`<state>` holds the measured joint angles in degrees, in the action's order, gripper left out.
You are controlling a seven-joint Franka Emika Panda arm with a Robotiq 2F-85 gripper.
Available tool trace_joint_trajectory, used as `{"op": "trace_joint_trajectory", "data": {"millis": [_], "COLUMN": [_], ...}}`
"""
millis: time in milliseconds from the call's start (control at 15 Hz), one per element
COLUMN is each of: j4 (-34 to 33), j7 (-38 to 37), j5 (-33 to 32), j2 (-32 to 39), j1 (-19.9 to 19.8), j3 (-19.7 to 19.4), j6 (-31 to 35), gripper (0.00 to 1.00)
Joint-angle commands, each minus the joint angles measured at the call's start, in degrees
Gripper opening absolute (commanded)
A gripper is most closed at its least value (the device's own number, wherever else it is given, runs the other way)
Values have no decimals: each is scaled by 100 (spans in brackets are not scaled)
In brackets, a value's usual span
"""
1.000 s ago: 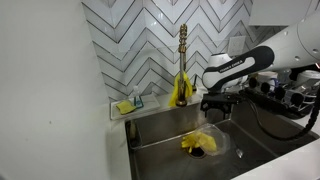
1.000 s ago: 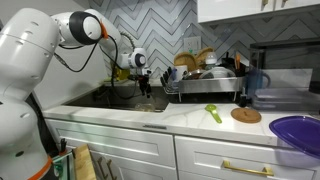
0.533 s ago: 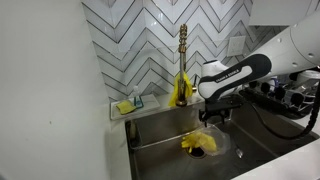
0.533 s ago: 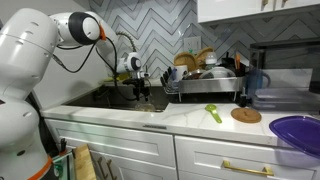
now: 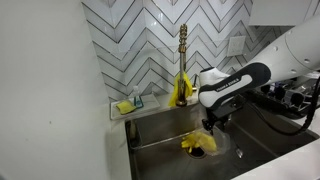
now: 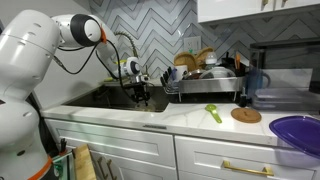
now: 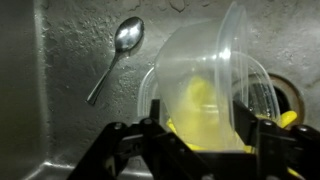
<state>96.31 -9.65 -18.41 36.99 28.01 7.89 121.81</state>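
Note:
A clear plastic container [image 7: 205, 70] lies tilted in the steel sink [image 7: 60, 100], over a yellow object [image 7: 200, 100] that shows through it. My gripper [image 7: 198, 135] is open, with one finger on each side of the container's lower part, close to its walls. A metal spoon [image 7: 118, 55] lies on the sink floor to the left of it. In both exterior views the gripper [image 5: 213, 124] [image 6: 141, 95] hangs low inside the sink, right above the yellow object [image 5: 197, 143].
A gold faucet [image 5: 183, 50] stands behind the sink with a yellow cloth [image 5: 180, 90] hanging on it. A sponge [image 5: 124, 106] sits on the ledge. On the counter are a dish rack [image 6: 205, 80], a green utensil [image 6: 214, 113] and a purple bowl [image 6: 298, 132].
The arm has come down and toward the yellow object, lowering the gripper from above the sink rim into the basin over the container.

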Motion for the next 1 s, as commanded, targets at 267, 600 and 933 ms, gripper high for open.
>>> {"op": "trace_joint_trajectory", "data": {"millis": [267, 600, 933], "j4": [545, 1132, 1557], "j7": [639, 910, 1194], "j5": [197, 461, 737], "j2": [-61, -302, -392], "j1": [-478, -890, -1115], "j3": [175, 273, 443], "j6": [861, 2015, 3138], "gripper": [13, 0, 1]}}
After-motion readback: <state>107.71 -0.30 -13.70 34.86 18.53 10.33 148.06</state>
